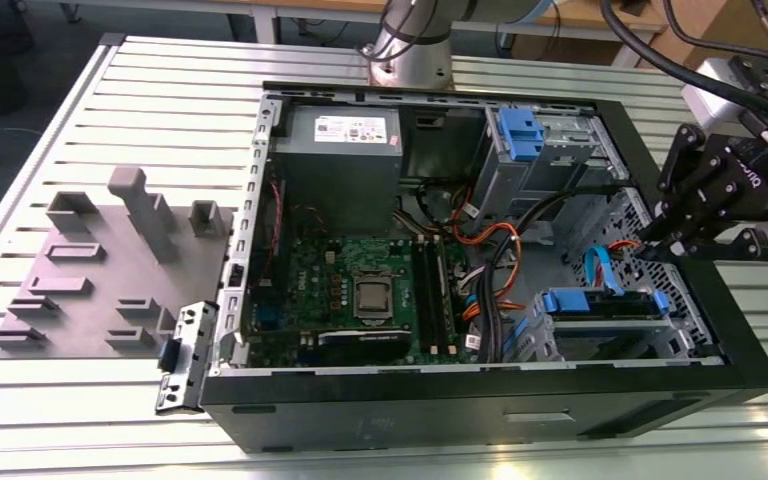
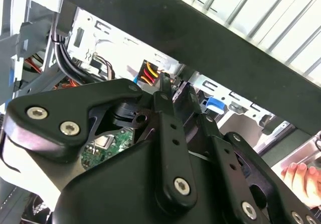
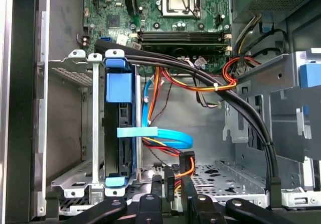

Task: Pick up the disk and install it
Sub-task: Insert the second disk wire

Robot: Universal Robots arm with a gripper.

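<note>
Your disk [image 3: 119,128] sits upright in the drive cage [image 3: 75,133] — apart from the fingers [image 3: 173,186], which are nearly closed, holding nothing.

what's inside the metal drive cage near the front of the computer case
A disk in a blue carrier sits upright in the drive cage, a light blue cable crossing beside it. The carrier holds the disk at its edges. The slot beside it looks empty.

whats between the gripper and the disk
In the first wrist view, a blue flat cable and red and orange wires cross the stretch between the gripper and the disk.
</note>
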